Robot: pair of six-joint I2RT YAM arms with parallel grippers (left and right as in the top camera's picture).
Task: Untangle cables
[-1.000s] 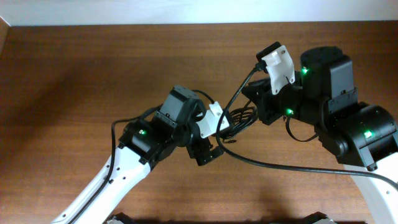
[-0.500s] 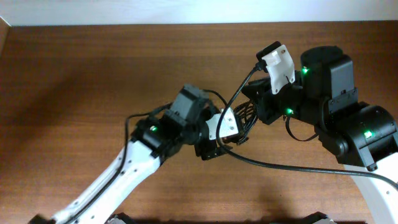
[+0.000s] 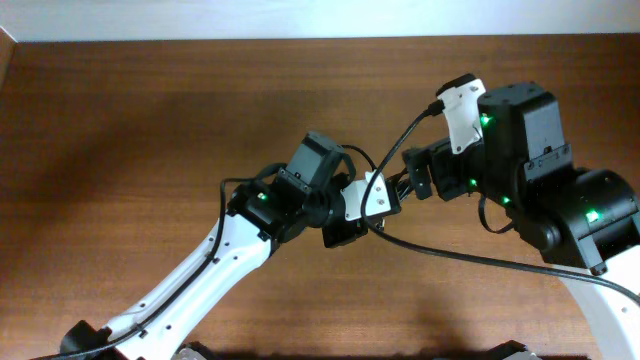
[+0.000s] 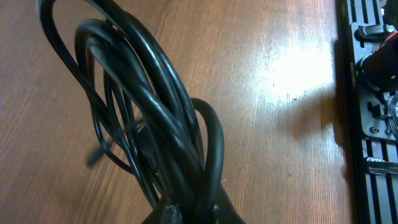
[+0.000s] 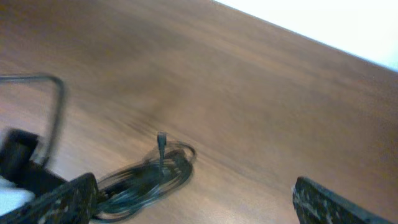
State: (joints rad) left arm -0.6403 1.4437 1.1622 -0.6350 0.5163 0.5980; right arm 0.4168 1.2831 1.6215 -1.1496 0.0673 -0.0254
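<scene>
Black cables (image 4: 155,124) in one coil, left end effector (image 4: 186,214) clamped on them, right end effector (image 5: 196,199) apart

1. My overhead camera looks obliquely down on the bench (image 3: 150,120) from well above. The cables (image 3: 400,186) lie just right of the frame's centre.
2. My left wrist camera sits very close to the cables (image 4: 155,124), looking past them onto the wood. They fill the frame's left half.
3. My right wrist camera stands farther back from the cables (image 5: 149,174), facing obliquely down across the bench toward its far edge.
4. All three views share the cables and the wood around them.
</scene>
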